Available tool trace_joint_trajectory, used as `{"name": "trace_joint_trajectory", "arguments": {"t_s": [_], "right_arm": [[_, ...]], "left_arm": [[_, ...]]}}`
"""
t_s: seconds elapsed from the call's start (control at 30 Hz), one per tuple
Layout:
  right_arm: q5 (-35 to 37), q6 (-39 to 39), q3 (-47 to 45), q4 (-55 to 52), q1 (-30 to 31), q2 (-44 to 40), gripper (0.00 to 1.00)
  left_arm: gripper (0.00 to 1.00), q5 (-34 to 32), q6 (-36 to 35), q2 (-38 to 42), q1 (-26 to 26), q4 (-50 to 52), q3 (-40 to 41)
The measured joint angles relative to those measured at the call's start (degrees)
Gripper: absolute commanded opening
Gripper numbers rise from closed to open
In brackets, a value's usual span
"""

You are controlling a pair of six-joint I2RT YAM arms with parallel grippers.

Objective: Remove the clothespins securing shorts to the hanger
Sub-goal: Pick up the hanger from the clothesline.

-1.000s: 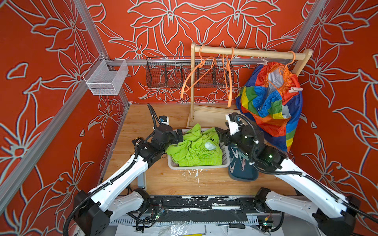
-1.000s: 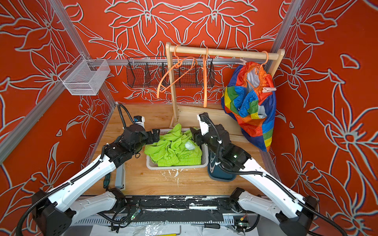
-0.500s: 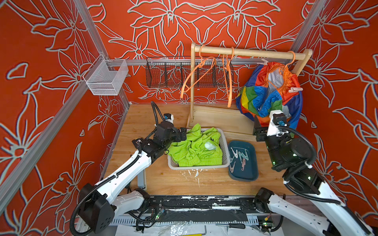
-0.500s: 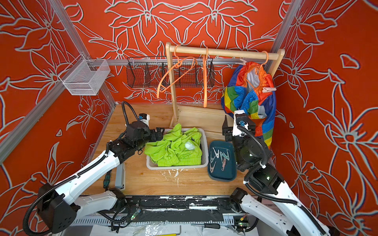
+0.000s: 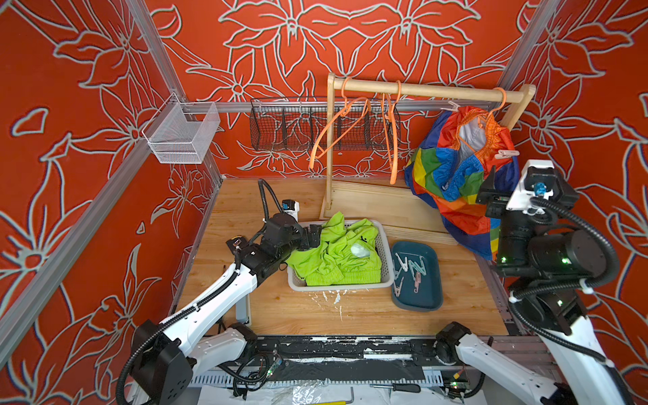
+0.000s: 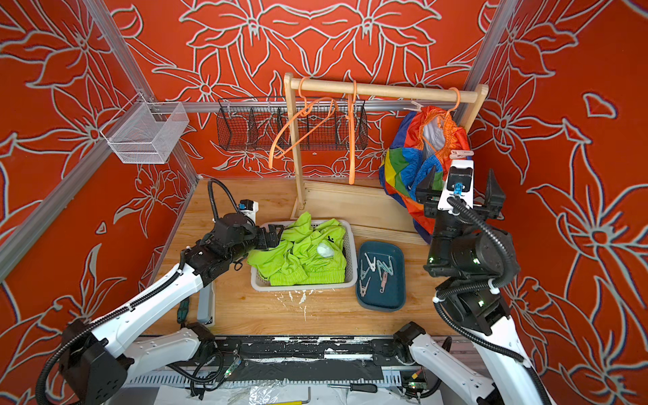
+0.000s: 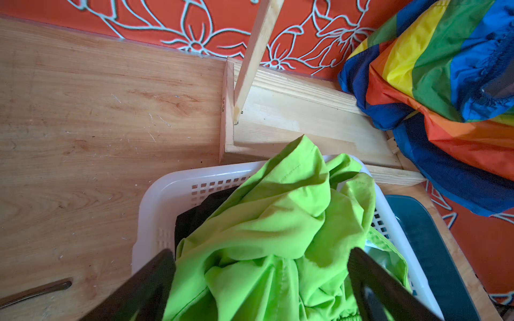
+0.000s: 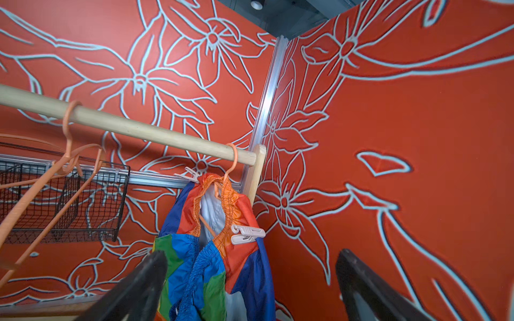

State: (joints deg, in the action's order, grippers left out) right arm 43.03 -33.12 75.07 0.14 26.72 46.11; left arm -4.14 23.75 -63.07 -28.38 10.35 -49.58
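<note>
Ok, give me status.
Left gripper open over basket. Right gripper open, facing rainbow shorts. Near clothespin and far clothespin on them, nothing blocking.

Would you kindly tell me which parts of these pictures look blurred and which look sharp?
In the left wrist view the left claw has blurred dark fingers, while the lime green fabric shorts are sharp; in the right wrist view the right claw is likewise soft, the pale plastic clothespin crisp; in both top views the wooden tabletop shows no glare.
</note>
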Motion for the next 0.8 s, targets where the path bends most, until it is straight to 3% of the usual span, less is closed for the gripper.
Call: {"name": "trace_joint_trajectory", "arguments": {"t_s": [0.3,0.57,0.8], "right_arm": [[-12.8,12.6,4.9,-13.3,-17.1,9.4,0.97],[-18.7,19.9,10.5,-18.2,-25.7,10.5,0.98],[-26.5,27.8,13.7,-22.2,-38.0,12.2,0.98]], "left_arm": [[0.97,0.0,-0.8,1.9,0.0,-0.2,1.3],[0.97,0.2,-1.3,2.5,0.4,-0.2,1.7],[0.97,0.5,-1.5,2.5,0.8,-0.5,2.3]]}}
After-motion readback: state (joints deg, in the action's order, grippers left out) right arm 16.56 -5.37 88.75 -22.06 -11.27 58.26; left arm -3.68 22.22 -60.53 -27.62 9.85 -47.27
